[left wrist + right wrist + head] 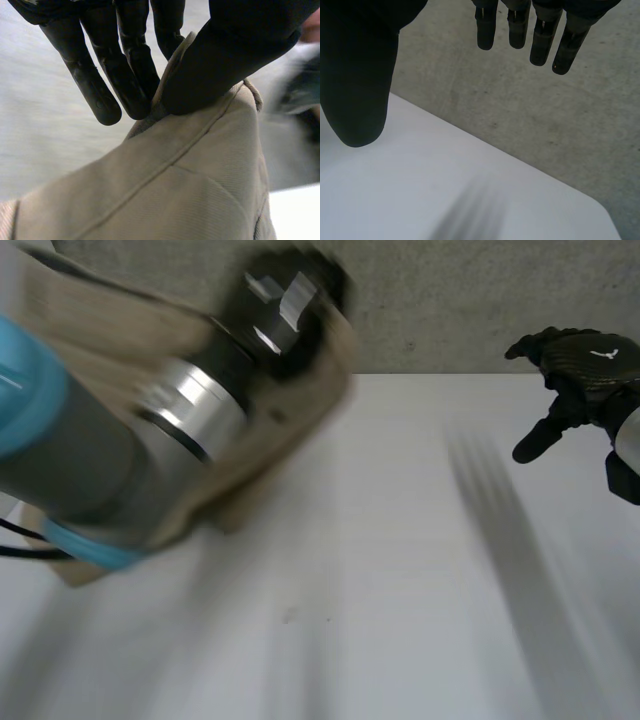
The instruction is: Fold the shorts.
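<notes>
Beige shorts [190, 190] are pinched at their edge between the left hand [235, 55]'s thumb and fingers. The right hand [585, 365] hovers above the white table [400, 590], fingers loosely spread, holding nothing.

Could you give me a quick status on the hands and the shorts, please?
Left hand pinching the shorts at an edge. Right hand open, empty, by the table's far edge. Left arm covers most of the shorts from above.
</notes>
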Tool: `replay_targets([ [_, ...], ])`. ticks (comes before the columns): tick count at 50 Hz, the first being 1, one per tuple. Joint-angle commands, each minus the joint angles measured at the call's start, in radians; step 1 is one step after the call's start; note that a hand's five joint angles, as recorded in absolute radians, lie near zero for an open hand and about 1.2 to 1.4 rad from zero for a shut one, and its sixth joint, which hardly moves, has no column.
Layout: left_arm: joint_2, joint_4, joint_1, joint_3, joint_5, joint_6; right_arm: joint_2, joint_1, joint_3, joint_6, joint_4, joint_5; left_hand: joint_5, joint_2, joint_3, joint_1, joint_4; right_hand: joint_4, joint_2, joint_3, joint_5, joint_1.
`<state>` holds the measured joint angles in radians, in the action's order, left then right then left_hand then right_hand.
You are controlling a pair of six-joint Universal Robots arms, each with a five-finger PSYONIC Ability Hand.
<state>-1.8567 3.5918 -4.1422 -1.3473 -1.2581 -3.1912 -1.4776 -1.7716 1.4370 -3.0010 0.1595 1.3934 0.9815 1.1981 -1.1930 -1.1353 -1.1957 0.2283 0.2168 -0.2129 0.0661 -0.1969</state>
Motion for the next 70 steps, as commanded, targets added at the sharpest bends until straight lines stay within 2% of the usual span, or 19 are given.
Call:
replay_targets([
  [1,-0.249,-0.03,0.148,-0.029,0.144,-0.013,0.002,0.027,-0.006,0.004,-0.008,-0.008,-0.383,-0.425,0.42,0.362,0.422,-0.054,-0.042,0.038,-0.066,0.022],
  [2,-0.262,-0.044,0.157,-0.029,0.144,-0.019,0.002,0.027,-0.006,0.004,-0.008,-0.01,-0.498,-0.54,0.535,0.477,0.538,-0.054,-0.042,0.038,-0.066,0.022],
  [7,-0.265,-0.088,0.197,-0.023,0.138,-0.091,0.002,0.032,-0.007,0.011,-0.021,-0.011,-0.625,-0.667,0.662,0.605,0.665,-0.054,-0.042,0.038,-0.066,0.022],
  [12,-0.139,-0.088,0.174,-0.022,0.115,-0.138,0.003,0.031,-0.007,0.059,-0.031,-0.011,-0.655,-0.697,0.692,0.634,0.694,-0.054,-0.042,0.038,-0.066,0.022],
  [16,-0.001,-0.091,0.08,-0.029,0.048,-0.116,0.014,0.021,-0.006,0.088,-0.029,-0.013,-0.705,-0.747,0.742,0.684,0.744,-0.054,-0.042,0.038,-0.066,0.022],
  [22,0.088,-0.102,-0.033,-0.082,-0.046,-0.067,0.037,-0.026,0.005,0.091,-0.023,-0.013,-0.696,-0.738,0.733,0.675,0.736,-0.054,-0.042,0.038,-0.066,0.022],
  [28,0.111,-0.162,-0.17,-0.173,-0.078,-0.069,0.077,-0.15,0.006,0.085,-0.023,-0.011,-0.684,-0.726,0.721,0.663,0.724,-0.054,-0.042,0.038,-0.066,0.022],
  [31,0.11,-0.188,-0.21,-0.203,-0.08,-0.07,0.094,-0.198,0.0,0.082,-0.028,-0.014,-0.684,-0.726,0.721,0.663,0.724,-0.054,-0.042,0.038,-0.066,0.022],
  [35,0.106,-0.209,-0.274,-0.256,-0.09,-0.078,0.164,-0.272,-0.042,0.063,-0.029,-0.027,-0.684,-0.726,0.721,0.663,0.724,-0.054,-0.042,0.038,-0.066,0.022],
  [40,0.103,-0.209,-0.364,-0.297,-0.139,-0.107,0.295,-0.364,-0.168,-0.053,-0.032,-0.028,-0.681,-0.723,0.718,0.661,0.721,-0.054,-0.042,0.038,-0.066,0.022],
  [46,0.082,-0.219,-0.438,-0.305,-0.155,-0.165,0.443,-0.433,-0.292,-0.16,-0.08,-0.028,-0.681,-0.723,0.718,0.661,0.721,-0.054,-0.042,0.038,-0.066,0.022],
  [52,0.045,-0.229,-0.541,-0.338,-0.142,-0.223,0.611,-0.493,-0.443,-0.164,-0.138,0.01,-0.687,-0.729,0.724,0.666,0.727,-0.054,-0.042,0.038,-0.066,0.022],
  [57,0.045,-0.228,-0.564,-0.361,-0.138,-0.227,0.732,-0.511,-0.552,-0.159,-0.138,0.073,-0.69,-0.732,0.727,0.669,0.73,-0.011,0.0,-0.004,-0.024,-0.02],
  [60,0.053,-0.228,-0.567,-0.372,-0.136,-0.227,0.795,-0.511,-0.593,-0.159,-0.138,0.09,-0.69,-0.732,0.727,0.669,0.73,0.047,0.059,-0.063,0.035,-0.079],
  [63,0.054,-0.228,-0.578,-0.375,-0.127,-0.227,0.823,-0.511,-0.618,-0.161,-0.135,0.093,-0.696,-0.738,0.733,0.675,0.736,0.205,0.217,-0.221,0.193,-0.237],
  [66,0.053,-0.226,-0.587,-0.377,-0.107,-0.227,0.818,-0.509,-0.624,-0.161,-0.124,0.102,-0.696,-0.738,0.733,0.675,0.736,0.946,0.958,-0.962,0.934,-0.978],
  [67,0.053,-0.226,-0.59,-0.377,-0.101,-0.227,0.813,-0.509,-0.624,-0.161,-0.12,0.108,-0.696,-0.738,0.733,0.675,0.736,1.117,1.129,-1.133,1.105,-1.149],
  [70,0.047,-0.225,-0.59,-0.377,-0.08,-0.227,0.754,-0.508,-0.612,-0.153,-0.088,0.139,-0.699,-0.741,0.736,0.678,0.738,1.168,1.179,-1.183,1.156,-1.199],
])
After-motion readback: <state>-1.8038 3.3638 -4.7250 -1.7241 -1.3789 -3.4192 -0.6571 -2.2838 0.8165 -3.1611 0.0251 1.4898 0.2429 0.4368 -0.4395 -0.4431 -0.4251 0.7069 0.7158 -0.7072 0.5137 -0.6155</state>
